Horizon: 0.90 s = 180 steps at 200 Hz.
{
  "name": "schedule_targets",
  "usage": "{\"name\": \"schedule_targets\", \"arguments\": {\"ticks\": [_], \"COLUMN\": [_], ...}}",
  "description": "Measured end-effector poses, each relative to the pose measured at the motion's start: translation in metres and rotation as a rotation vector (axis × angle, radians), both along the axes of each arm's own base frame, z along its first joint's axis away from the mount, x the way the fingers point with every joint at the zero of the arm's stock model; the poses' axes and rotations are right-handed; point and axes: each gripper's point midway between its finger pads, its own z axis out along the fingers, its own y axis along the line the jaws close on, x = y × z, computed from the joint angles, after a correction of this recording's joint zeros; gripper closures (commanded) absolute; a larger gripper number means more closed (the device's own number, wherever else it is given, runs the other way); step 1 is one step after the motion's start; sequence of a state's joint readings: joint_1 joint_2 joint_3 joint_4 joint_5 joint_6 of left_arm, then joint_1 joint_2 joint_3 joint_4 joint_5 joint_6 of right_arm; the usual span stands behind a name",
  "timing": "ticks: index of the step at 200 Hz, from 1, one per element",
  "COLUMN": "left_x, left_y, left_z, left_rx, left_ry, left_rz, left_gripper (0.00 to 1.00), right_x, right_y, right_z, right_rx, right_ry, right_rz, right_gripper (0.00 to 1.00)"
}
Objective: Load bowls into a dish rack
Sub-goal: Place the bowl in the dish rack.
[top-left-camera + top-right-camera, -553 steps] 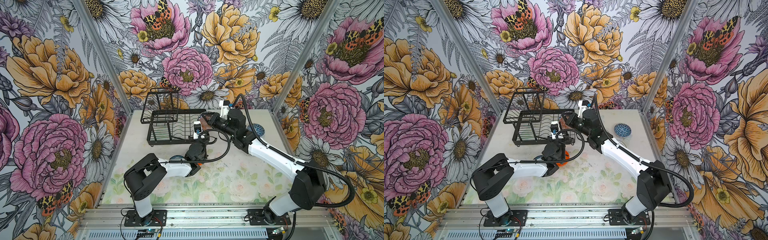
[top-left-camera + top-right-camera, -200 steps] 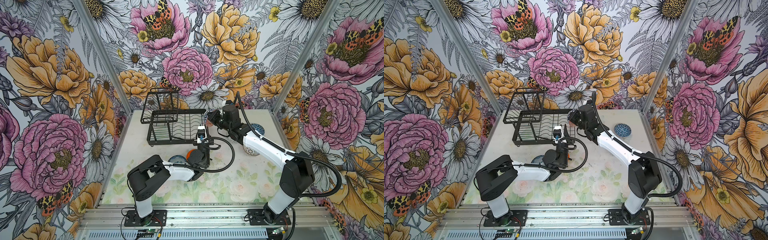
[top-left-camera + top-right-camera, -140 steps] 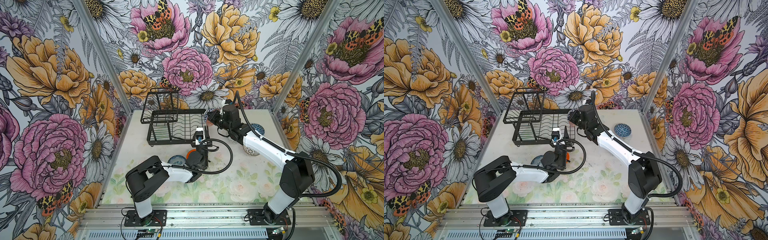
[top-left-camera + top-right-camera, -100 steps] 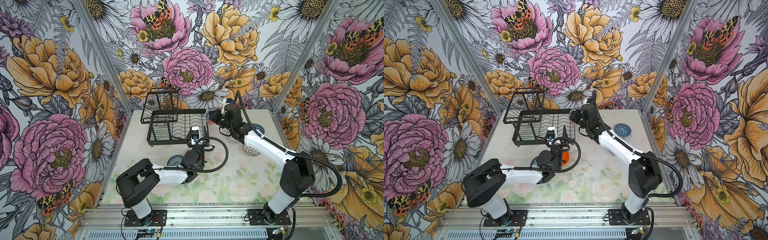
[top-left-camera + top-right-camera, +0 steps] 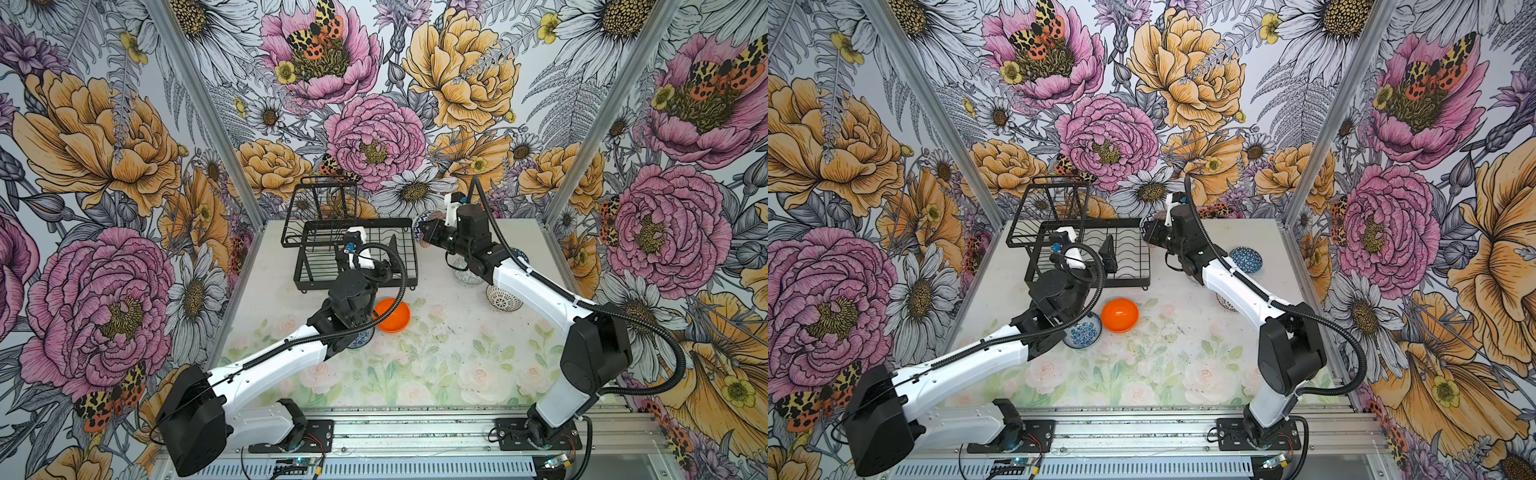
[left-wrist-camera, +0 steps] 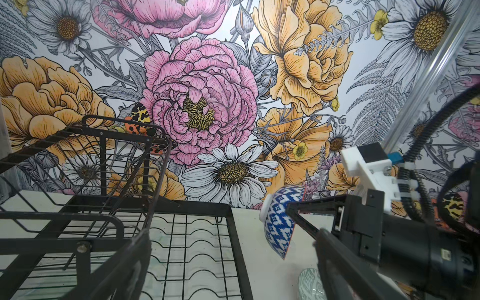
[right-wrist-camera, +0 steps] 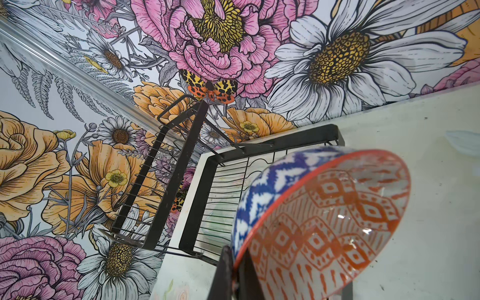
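Note:
My right gripper (image 7: pixel 236 262) is shut on the rim of a tilted bowl (image 7: pixel 324 220), blue-white outside and orange-white inside. It holds the bowl in the air just off the right end of the black wire dish rack (image 5: pixel 399 221), as the left wrist view also shows (image 6: pixel 279 226). My left gripper (image 6: pixel 233 272) hangs wide open and holds nothing, over the dish rack's low slotted tray (image 6: pixel 236 233). A plain orange bowl (image 5: pixel 392 316) lies on the table in front of the dish rack. A blue-white floral bowl (image 5: pixel 1084 332) sits beside it, half under my left arm.
Three more bowls stand at the right, partly under my right arm: pale green-grey (image 5: pixel 465 272), black-white lattice (image 5: pixel 503 297) and dark blue geometric (image 5: pixel 1246 258). The raised basket tier (image 5: pixel 328 203) is at the rack's far left end. Floral walls enclose the table closely.
My left gripper has opened wide and moved left and back, from beside the orange bowl to over the rack. My right gripper has barely moved with its bowl.

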State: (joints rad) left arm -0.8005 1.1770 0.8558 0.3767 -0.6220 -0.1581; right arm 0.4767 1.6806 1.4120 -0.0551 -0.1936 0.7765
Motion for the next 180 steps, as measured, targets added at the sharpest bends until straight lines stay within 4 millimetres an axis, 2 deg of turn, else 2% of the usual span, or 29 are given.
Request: {"name": "schedule_targets", "arguments": {"ticks": [27, 78, 99, 134, 180], "left_x": [-0.009, -0.014, -0.015, -0.015, -0.010], "left_y": [0.010, 0.038, 0.048, 0.067, 0.087], "left_z": [0.001, -0.004, -0.010, -0.017, -0.027], "left_rx": [-0.015, -0.062, -0.088, -0.130, -0.182], "left_ry": [0.050, 0.149, 0.189, 0.239, 0.299], "left_rz": [-0.049, -0.056, -0.055, -0.038, -0.032], "left_gripper": [0.01, 0.01, 0.01, 0.01, 0.01], "right_x": [0.005, 0.011, 0.012, 0.022, 0.044], "right_y": [0.007, 0.013, 0.016, 0.031, 0.054], "right_z": [0.000, -0.030, -0.032, -0.032, -0.058], "right_rx": [0.035, 0.109, 0.159, 0.251, 0.341], "right_ry": [-0.012, 0.048, 0.045, 0.019, 0.033], "right_rz": [0.017, -0.014, -0.054, -0.110, -0.189], "right_gripper": [1.00, 1.00, 1.00, 1.00, 1.00]}}
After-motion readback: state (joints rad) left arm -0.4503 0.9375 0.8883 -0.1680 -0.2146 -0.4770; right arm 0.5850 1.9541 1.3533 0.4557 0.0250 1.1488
